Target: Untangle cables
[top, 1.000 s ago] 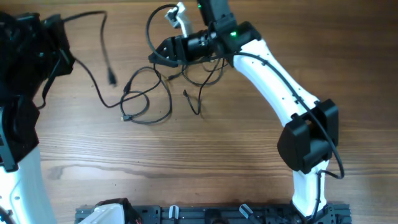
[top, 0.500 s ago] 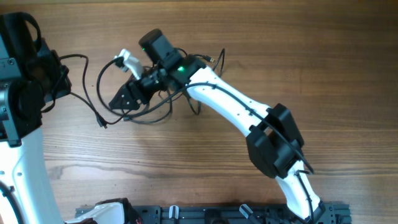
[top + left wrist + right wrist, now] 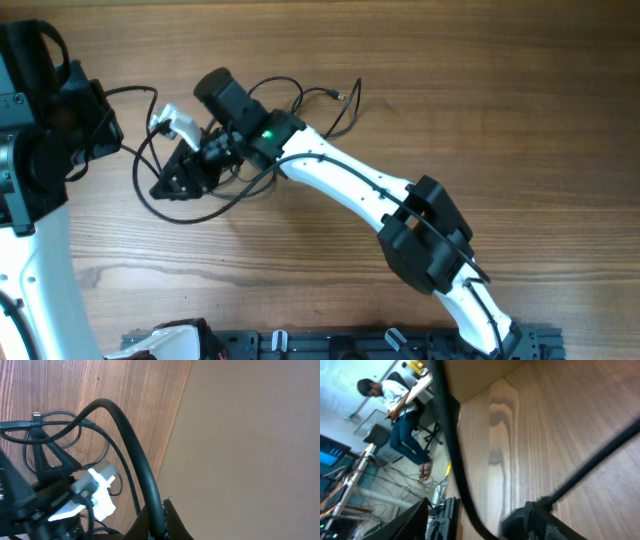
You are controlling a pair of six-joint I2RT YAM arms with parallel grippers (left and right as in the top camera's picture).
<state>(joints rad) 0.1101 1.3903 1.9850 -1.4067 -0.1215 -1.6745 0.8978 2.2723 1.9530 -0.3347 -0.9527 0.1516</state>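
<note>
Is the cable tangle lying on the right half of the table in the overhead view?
No, the cables lie on the left half of the table, spread about the right gripper.

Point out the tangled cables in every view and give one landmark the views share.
Overhead: cables loop upper left of centre, partly under the right arm.
Left wrist: cables at upper left.
Right wrist: blurred black cords cross the frame; unclear whether they are these cables.
Shared landmark: the wooden table.
</note>
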